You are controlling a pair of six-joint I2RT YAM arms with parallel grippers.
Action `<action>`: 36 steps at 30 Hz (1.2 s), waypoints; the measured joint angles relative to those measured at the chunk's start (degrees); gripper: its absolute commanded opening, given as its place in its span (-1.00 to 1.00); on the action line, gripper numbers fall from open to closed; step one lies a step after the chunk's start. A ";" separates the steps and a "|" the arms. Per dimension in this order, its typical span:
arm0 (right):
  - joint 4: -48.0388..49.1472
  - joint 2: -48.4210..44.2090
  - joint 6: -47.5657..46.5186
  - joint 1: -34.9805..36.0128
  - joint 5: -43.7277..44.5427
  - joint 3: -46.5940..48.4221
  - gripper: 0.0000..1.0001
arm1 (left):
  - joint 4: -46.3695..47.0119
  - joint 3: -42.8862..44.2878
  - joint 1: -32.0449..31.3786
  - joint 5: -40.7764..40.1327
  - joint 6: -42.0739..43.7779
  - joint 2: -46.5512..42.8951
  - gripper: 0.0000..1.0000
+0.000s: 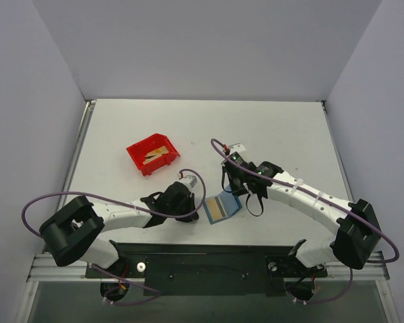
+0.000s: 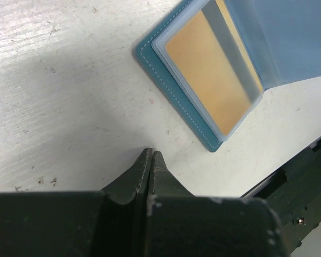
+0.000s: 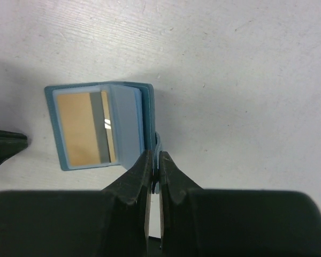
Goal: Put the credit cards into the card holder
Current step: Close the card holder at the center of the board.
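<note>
- Card holder (image 1: 230, 202): lies open near the middle of the tabletop's near edge. One credit card (image 1: 218, 211) sits flat behind its clear slot, dark stripe showing.
- Right gripper (image 3: 156, 156): jaws pinched on the holder's cover edge. A careless pull could drag the holder or fold it shut over the card.
- Left gripper (image 2: 151, 155): jaws closed on nothing, just beside the holder's left edge. A nudge could slide it.
- Red bin (image 1: 136, 153): left of the tabletop's middle, holding further cards (image 1: 155, 156). Its walls likely hinder a flat grasp.
</note>
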 measured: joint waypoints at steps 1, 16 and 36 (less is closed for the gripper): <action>0.00 -0.44 -0.04 -0.04 -0.66 -0.02 -1.00 | 0.07 0.26 -0.11 0.11 0.24 0.31 -1.00; 5.49 0.13 0.76 0.85 -16.46 0.00 -1.00 | -0.96 -2.25 -0.22 -1.46 0.31 -3.19 -1.00; 29.46 19.61 14.43 2.47 -32.68 -4.92 -1.00 | -13.20 -13.16 -0.22 -8.90 -7.45 -27.80 -1.00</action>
